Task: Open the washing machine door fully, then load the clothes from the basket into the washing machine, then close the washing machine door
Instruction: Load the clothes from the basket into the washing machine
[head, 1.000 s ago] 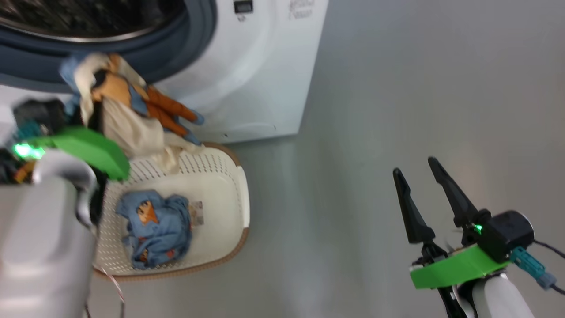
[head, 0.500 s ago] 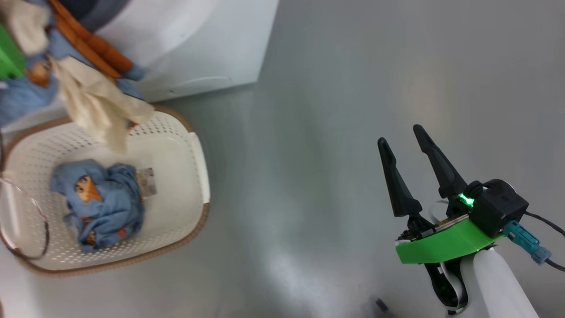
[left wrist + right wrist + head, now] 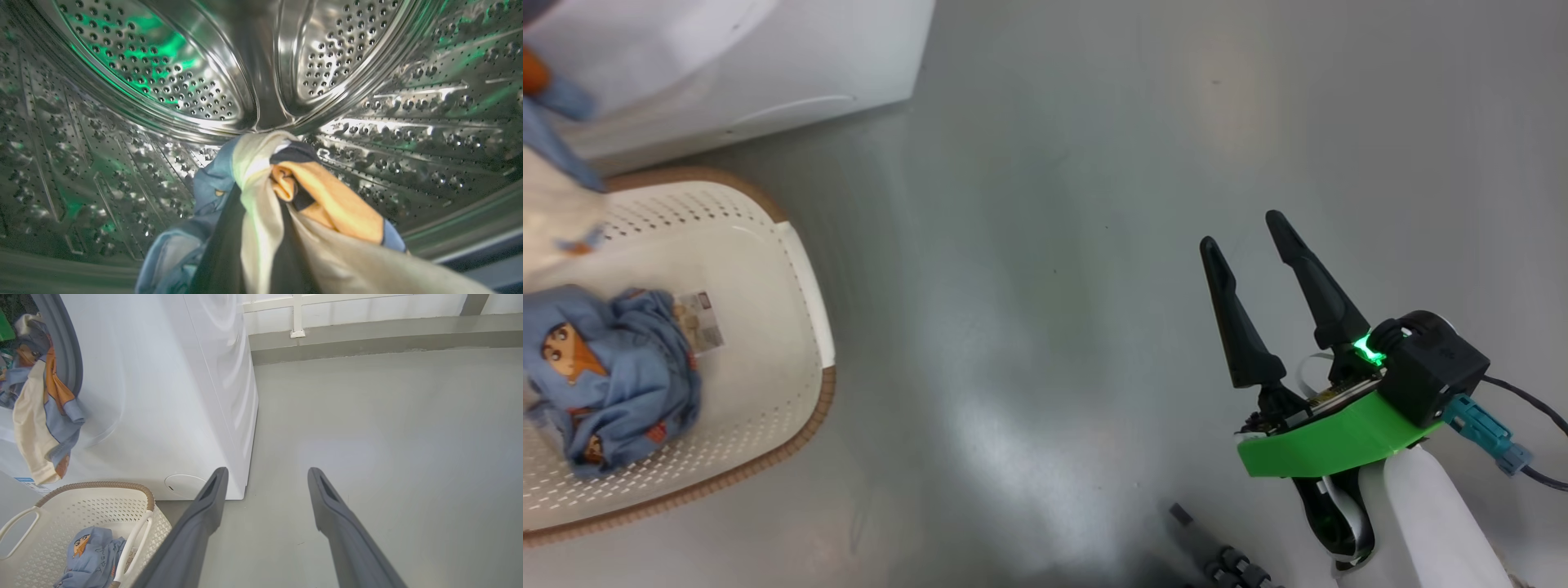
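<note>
Inside the drum [image 3: 163,81]: my left claw [image 3: 267,171], shut tight on the cream-and-orange garment [image 3: 327,204].
Right, over the floor [image 3: 1054,245]: my right claw [image 3: 1241,229], wide and empty.
Basket [image 3: 800,269], left: blue garment [image 3: 613,384] inside.

blue clothes [image 3: 609,376] (face print), cream-wht basket [image 3: 776,359]
</note>
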`<state>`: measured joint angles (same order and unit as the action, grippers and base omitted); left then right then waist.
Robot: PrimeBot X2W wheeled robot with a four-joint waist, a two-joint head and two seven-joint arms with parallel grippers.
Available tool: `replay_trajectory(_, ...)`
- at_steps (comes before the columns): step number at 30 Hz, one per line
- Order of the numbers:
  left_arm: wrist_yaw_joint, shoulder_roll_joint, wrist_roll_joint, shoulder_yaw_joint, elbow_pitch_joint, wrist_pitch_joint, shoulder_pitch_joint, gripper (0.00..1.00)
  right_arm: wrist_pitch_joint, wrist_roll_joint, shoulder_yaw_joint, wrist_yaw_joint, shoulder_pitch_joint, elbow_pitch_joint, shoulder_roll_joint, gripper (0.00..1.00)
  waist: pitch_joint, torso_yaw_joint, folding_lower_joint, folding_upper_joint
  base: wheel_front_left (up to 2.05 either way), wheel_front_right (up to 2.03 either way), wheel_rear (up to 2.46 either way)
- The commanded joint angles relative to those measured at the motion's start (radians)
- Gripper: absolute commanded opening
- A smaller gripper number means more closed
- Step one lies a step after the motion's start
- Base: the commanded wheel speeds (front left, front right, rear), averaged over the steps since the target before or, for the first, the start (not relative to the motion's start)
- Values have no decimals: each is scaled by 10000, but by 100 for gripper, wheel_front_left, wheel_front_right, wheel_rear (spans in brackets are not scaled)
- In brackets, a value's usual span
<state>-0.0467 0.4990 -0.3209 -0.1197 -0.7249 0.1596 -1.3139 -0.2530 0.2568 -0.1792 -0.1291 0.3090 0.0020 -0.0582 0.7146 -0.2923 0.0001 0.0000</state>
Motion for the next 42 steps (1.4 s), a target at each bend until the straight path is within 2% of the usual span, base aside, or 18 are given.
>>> replay_trajectory(1, 139, 633, 157, 216, 366, -188, -368, 0, -87, 136, -227, -16, -94, -205, 37, 100, 178, -157, -1, 0, 0, 0, 0)
replay_trajectory(14, 894, 1081, 972, 166, 395, -3371, -1853, 0, -87, 297, -502, -16, 71, -197, 71, 100, 545, -466, -1, 0, 0, 0, 0)
replay_trajectory(17, 1033, 1064, 1124, 93, 319, -3779, -2170, 0, -87, 306, -494, -16, 100, -210, 74, 100, 636, -459, -1, 0, 0, 0, 0)
replay_trajectory(19, 1068, 1033, 1138, 67, 180, -3866, -2293, 0, -87, 327, -512, -16, 122, -218, 76, 100, 696, -456, -1, 0, 0, 0, 0)
replay_trajectory(26, 814, 842, 756, -11, -1042, -2987, -2078, 0, -87, 470, -551, -16, 250, -235, 78, 100, 877, -372, -1, 0, 0, 0, 0)
replay_trajectory(31, 760, 698, 560, -40, -1420, -2704, -1827, 0, -87, 450, -575, -16, 323, -231, 78, 100, 912, -271, -1, 0, 0, 0, 0)
replay_trajectory(32, 779, 657, 505, -21, -1461, -2670, -1773, 29, -87, 439, -572, -16, 335, -227, 79, 100, 909, -245, -1, 0, 0, 0, 0)
replay_trajectory(33, 782, 591, 450, -22, -1497, -2589, -1698, 96, -87, 431, -568, -16, 349, -224, 79, 100, 899, -215, -1, 0, 0, 0, 0)
replay_trajectory(34, 792, 552, 435, -44, -1497, -2554, -1633, 100, -87, 420, -568, -16, 364, -224, 79, 100, 887, -184, -1, 0, 0, 0, 0)
replay_trajectory(42, 894, 332, 345, -185, -1239, -2698, -957, 100, -87, 316, -552, -16, 364, -178, 79, 100, 605, 159, -1, 0, 0, 0, 0)
